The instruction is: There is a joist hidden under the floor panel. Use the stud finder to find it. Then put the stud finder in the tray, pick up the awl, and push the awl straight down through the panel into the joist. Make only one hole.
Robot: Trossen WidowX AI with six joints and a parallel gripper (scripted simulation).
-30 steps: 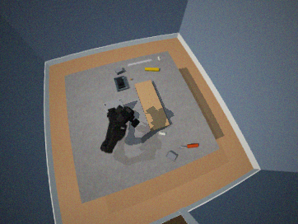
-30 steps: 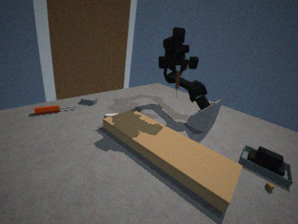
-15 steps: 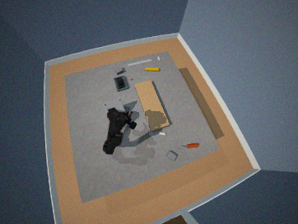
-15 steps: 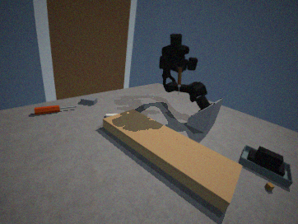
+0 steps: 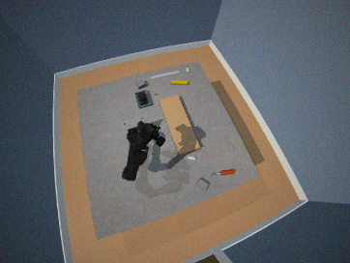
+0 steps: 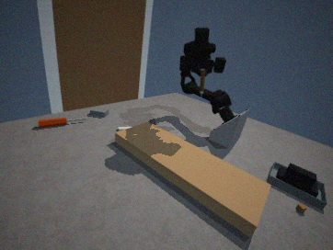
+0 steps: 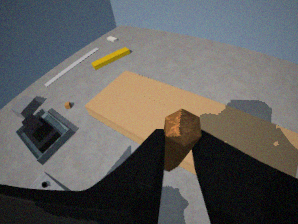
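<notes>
My gripper (image 6: 202, 74) (image 7: 177, 136) is shut on the awl (image 6: 202, 84) (image 7: 182, 125) by its brown handle. The awl hangs roughly upright in the exterior view, raised well above the table beside the floor panel (image 5: 175, 113) (image 6: 212, 179) (image 7: 132, 102). Its point is hard to make out. The tan panel lies flat, with the arm's shadow over one end; I cannot make out a hole in it, and the joist is hidden. The black stud finder (image 5: 143, 98) (image 6: 298, 176) (image 7: 42, 133) sits in the blue-grey tray (image 6: 296, 195) (image 7: 61, 139).
An orange-handled screwdriver (image 5: 227, 172) (image 6: 52, 122) and a grey block (image 5: 203, 184) (image 6: 98, 113) lie beyond the panel's shadowed end. A yellow bar (image 5: 180, 82) (image 7: 111, 58) and a white strip (image 5: 164, 74) (image 7: 71, 67) lie beyond its other end. A small orange cube (image 6: 301, 209) (image 7: 68, 105) lies near the tray.
</notes>
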